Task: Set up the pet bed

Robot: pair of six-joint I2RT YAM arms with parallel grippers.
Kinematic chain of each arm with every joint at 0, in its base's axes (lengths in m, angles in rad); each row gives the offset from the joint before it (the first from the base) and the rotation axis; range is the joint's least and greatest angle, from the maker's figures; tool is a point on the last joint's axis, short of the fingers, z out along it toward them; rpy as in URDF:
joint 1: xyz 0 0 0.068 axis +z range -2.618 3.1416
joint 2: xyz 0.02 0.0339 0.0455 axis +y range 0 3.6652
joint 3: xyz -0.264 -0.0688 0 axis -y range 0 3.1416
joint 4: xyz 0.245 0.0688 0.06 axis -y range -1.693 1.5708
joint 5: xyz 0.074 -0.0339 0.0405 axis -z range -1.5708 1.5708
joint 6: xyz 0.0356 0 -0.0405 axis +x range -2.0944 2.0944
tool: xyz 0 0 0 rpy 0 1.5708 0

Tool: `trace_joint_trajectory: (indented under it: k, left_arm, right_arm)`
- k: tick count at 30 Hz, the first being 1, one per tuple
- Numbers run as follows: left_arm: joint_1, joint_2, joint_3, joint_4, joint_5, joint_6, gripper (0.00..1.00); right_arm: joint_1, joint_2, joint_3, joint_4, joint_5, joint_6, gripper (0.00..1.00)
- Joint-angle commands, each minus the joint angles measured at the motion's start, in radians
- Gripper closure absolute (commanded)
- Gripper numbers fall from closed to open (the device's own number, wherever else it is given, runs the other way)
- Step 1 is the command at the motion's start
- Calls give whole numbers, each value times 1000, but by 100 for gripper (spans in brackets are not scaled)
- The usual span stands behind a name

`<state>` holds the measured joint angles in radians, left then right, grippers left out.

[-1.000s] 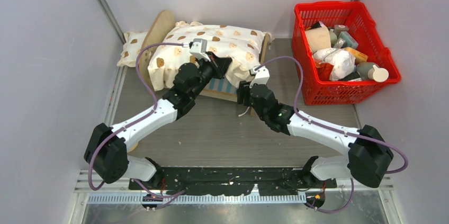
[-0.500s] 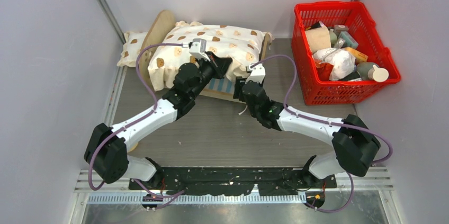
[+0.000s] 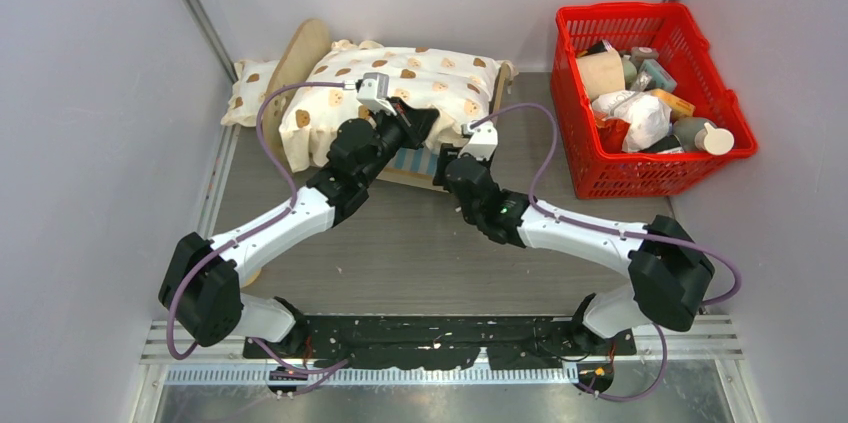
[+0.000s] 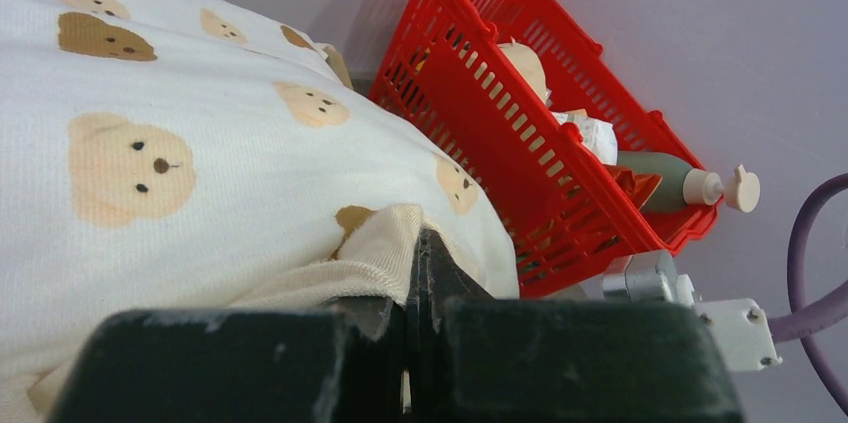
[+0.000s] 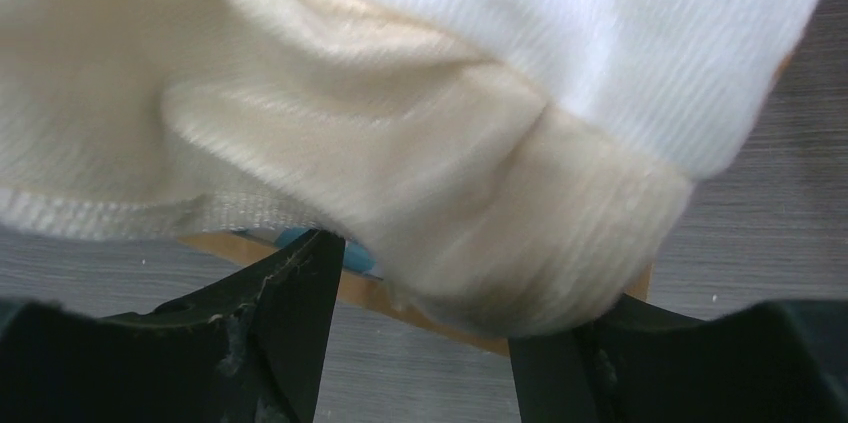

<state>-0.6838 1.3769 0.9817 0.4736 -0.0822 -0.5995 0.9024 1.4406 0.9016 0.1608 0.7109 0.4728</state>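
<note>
The pet bed point(image 3: 305, 48), a light-wood frame with an arched headboard, stands at the back; a strip of its blue-striped base point(image 3: 410, 161) shows at the near side. A cream bear-print cushion point(image 3: 400, 83) lies over it. My left gripper point(image 3: 418, 128) is shut on the cushion's ruffled near edge point(image 4: 370, 253), the fabric pinched between the jaws point(image 4: 425, 273). My right gripper point(image 3: 447, 165) is open at the cushion's near right corner. A bunched ruffle point(image 5: 450, 193) hangs between its fingers point(image 5: 470, 278) and touches the right one. The frame's wooden edge point(image 5: 370, 293) shows beneath.
A small bear-print pillow point(image 3: 247, 91) lies left of the headboard by the left wall. A red basket point(image 3: 640, 23) filled with several items stands at the back right, seen in the left wrist view too point(image 4: 500, 93). Grey tabletop point(image 3: 420, 253) lies between bed and arm bases.
My right arm has moved forward and left, bringing its open gripper up to the cushion's near right corner. The left gripper and cushion have stayed put.
</note>
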Motion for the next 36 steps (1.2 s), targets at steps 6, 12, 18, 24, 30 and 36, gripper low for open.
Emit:
trace_joint_trajectory:
  k: [6,12,18,24,30,36]
  left_arm:
    - [6,-27,50,61,14,-23,100]
    - [7,-30,41,64,22,-54,100]
    - [8,-41,35,52,13,-55,100]
    - [10,-45,33,59,17,-71,100]
    - [10,-38,21,72,21,-90,100]
    - [12,-38,-3,90,13,-93,100]
  right_arm:
    - [71,-42,78,-213,141,94,33]
    - [68,-31,-36,68,78,-21,35]
    - [53,29,-31,168,135,-92,33]
    - [-5,101,-11,206,87,-95,33]
    - [-33,140,7,254,76,-143,33]
    - [-61,126,-15,329,-10,-217,53]
